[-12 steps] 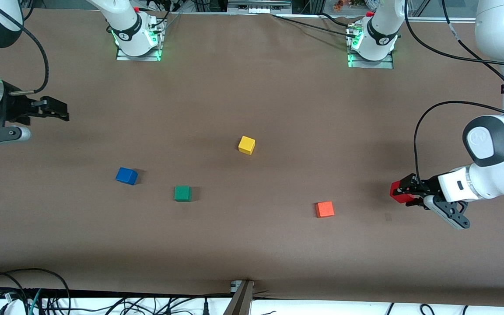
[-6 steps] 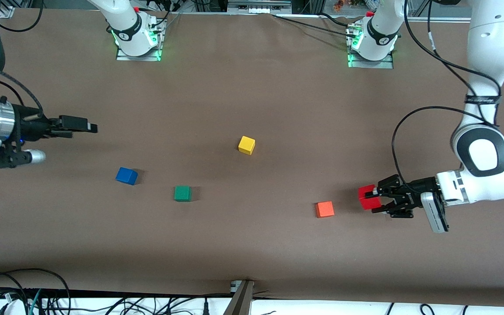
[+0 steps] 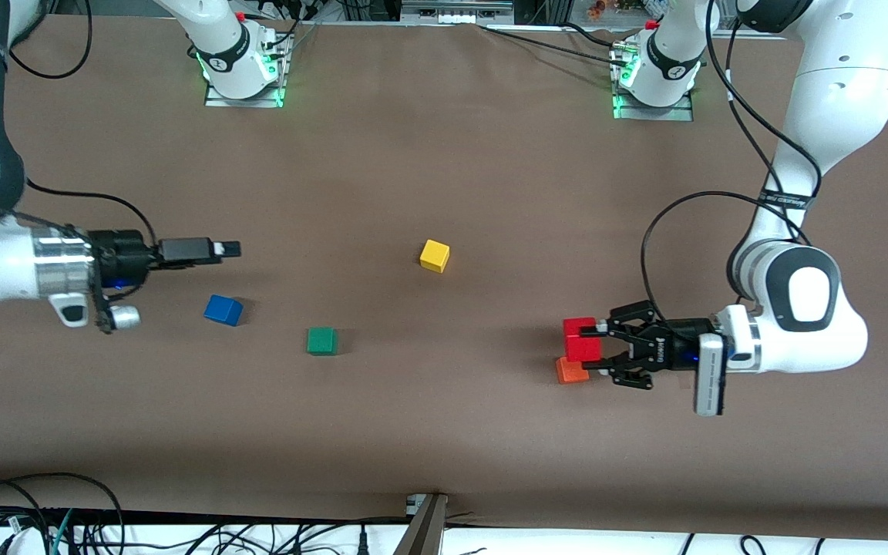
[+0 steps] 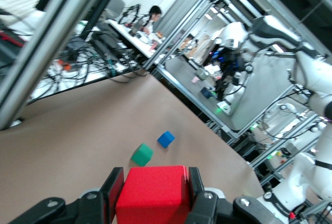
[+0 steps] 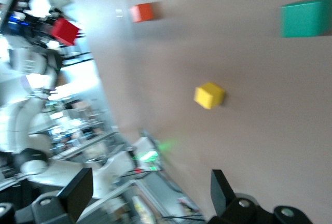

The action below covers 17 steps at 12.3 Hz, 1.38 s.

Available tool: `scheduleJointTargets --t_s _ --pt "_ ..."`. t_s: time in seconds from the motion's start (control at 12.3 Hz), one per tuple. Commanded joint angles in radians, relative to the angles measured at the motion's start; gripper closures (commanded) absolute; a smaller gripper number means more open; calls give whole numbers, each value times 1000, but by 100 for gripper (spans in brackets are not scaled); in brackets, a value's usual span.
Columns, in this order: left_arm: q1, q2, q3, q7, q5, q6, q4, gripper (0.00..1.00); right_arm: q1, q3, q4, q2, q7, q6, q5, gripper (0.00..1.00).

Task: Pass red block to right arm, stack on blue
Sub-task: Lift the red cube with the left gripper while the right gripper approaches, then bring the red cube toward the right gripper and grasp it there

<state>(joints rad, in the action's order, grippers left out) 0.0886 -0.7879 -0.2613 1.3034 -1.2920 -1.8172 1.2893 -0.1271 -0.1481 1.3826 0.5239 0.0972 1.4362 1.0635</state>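
Note:
My left gripper (image 3: 586, 341) is shut on the red block (image 3: 580, 338) and holds it in the air, over the edge of the orange cube (image 3: 570, 373). In the left wrist view the red block (image 4: 153, 195) sits squarely between the two black pads of the left gripper (image 4: 153, 187). The blue cube (image 3: 223, 310) lies on the table toward the right arm's end and also shows in the left wrist view (image 4: 166, 139). My right gripper (image 3: 222, 249) is open and empty, held level over the table near the blue cube. The right wrist view shows the right gripper (image 5: 150, 193) wide open and the red block (image 5: 65, 31) far off.
A green cube (image 3: 321, 341) lies beside the blue cube, toward the table's middle. A yellow cube (image 3: 435, 255) lies near the middle, farther from the front camera. The brown table (image 3: 444, 432) ends at the front edge, with cables below it.
The left arm has carried the red block toward the table's middle, from past the orange cube to over it. The right gripper has moved inward, to near the blue cube.

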Motion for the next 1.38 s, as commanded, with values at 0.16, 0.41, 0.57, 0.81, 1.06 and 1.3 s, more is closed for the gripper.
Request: scheduleJointTargets --t_s 0.16,0.41,0.57,0.81,1.06,1.3 --pt "-39 -54 -59 173 -108 21 -51 100 -118 4 27 53 -74 151 303 0" --pt "-128 -56 -67 221 -246 21 -45 100 -235 4 88 51 -91 333 435 0" --pt "-167 -56 -67 215 -300 13 -48 100 -310 4 84 45 -164 452 451 0" --pt "-194 -56 -67 205 -345 7 -47 100 -350 4 79 10 -287 518 449 0" --pt "-202 -56 -67 185 -357 -8 -45 100 -368 4 81 -10 -367 538 447 0" --pt "-202 -56 -65 160 -356 -8 -45 100 -396 5 81 -10 -407 593 446 0"
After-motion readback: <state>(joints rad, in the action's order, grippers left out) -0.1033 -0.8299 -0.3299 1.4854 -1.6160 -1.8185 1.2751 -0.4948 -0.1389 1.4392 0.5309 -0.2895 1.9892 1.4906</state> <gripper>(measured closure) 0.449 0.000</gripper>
